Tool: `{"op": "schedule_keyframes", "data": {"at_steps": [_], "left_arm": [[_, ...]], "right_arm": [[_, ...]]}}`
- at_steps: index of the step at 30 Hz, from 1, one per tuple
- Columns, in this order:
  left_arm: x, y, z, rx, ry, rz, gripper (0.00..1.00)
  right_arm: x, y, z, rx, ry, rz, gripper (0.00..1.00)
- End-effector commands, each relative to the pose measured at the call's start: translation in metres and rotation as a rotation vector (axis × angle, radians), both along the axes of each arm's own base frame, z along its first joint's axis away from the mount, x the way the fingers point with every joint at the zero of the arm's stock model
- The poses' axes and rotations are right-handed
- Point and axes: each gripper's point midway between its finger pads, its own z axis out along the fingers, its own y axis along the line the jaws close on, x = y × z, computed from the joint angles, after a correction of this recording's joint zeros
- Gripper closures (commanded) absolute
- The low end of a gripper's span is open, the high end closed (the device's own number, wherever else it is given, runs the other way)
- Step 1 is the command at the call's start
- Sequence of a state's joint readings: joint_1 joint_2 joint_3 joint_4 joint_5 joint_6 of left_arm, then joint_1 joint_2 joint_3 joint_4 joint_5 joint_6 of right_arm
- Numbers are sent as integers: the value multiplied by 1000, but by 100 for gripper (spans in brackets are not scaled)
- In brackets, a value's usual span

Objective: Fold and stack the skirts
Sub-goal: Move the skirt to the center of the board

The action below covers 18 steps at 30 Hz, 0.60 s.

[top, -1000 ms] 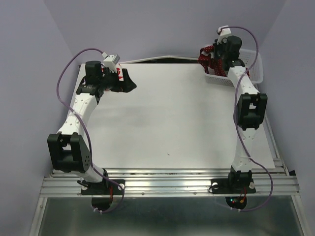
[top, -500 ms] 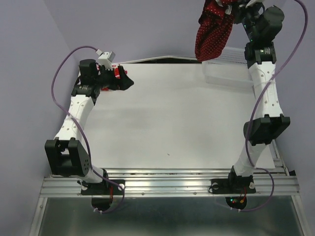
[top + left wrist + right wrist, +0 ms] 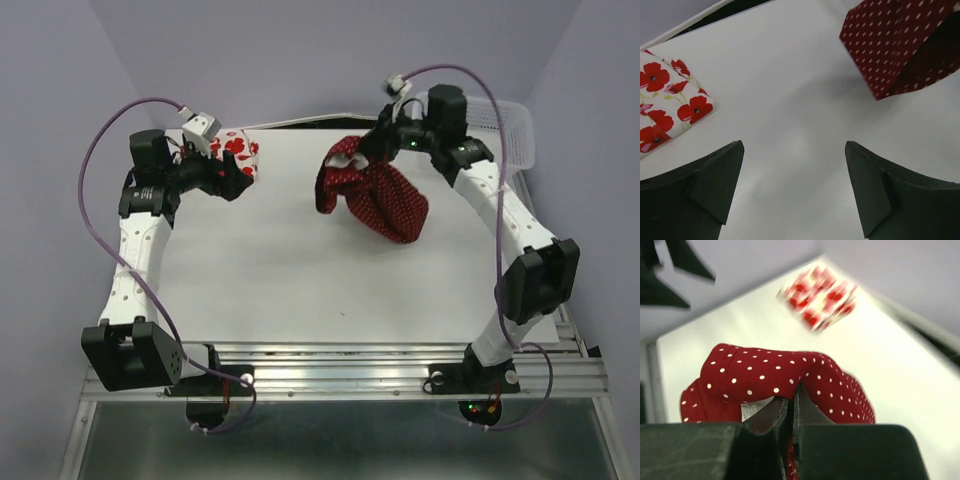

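Pale lilac walls close round your white table (image 3: 300, 270), which looks smooth and matte from above. Toward its far right, the dark red skirt (image 3: 385, 200) with tiny white dots hangs from the right gripper (image 3: 791, 399) in a soft, bunched loop; you cannot tell whether its lower edge touches the tabletop. Only the right wrist view shows you the jaws pinched tight on a fold of that cloth. A white plastic lattice basket (image 3: 520, 130) sits at the far right corner, partly hidden behind that arm. The white skirt with red poppies (image 3: 670, 97) lies folded flat at the far left. Your left gripper (image 3: 793, 150) hovers just beside it, spread wide and holding nothing, as its own camera makes plain.
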State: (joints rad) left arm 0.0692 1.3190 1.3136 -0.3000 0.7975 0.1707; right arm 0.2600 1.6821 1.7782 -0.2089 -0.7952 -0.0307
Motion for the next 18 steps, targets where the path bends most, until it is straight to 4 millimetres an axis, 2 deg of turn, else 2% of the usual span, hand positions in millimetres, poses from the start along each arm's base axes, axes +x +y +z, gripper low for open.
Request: {"op": "schedule_keyframes", "data": {"at_steps": [1,2,3,4,5,6,7,8,9,10,12,13,15,18], "left_arm": [[-21,2,-28,119,-7,-85,7],[-24,3,-45,124,42,-90,7],[-25,4,-53,128,63,-90,7],[-26,6,-72,142,110,-91,7],[-28,7,-82,143,136,-96,8],[-29,6,-88,144,153,-101,8],[-28,7,-101,145,183,-100,8],[-28,8,-106,148,193,-94,8],[-27,11,-109,146,205,-85,9],[-25,12,-113,145,211,-78,9],[-22,16,-116,158,211,-63,9],[-20,19,-116,179,197,-48,10],[-20,24,-119,219,182,-37,12],[-22,34,-130,321,132,-36,14]], "right_arm": [[-51,58,-105,-96,281,206,99],[-55,63,-142,-120,366,183,93],[-52,69,-168,-132,422,170,90],[-44,76,-178,-108,454,138,86],[-32,83,-205,-113,513,127,77],[-24,86,-188,-90,484,116,61],[-12,90,-222,-123,567,101,48],[-4,94,-226,-128,583,99,39],[13,99,-213,-119,546,81,30],[24,97,-218,-132,532,37,12],[30,95,-205,-135,480,18,7],[29,91,-190,-148,442,6,0],[24,82,-181,-176,432,-20,0],[1,61,-173,-205,472,-96,1]]}}
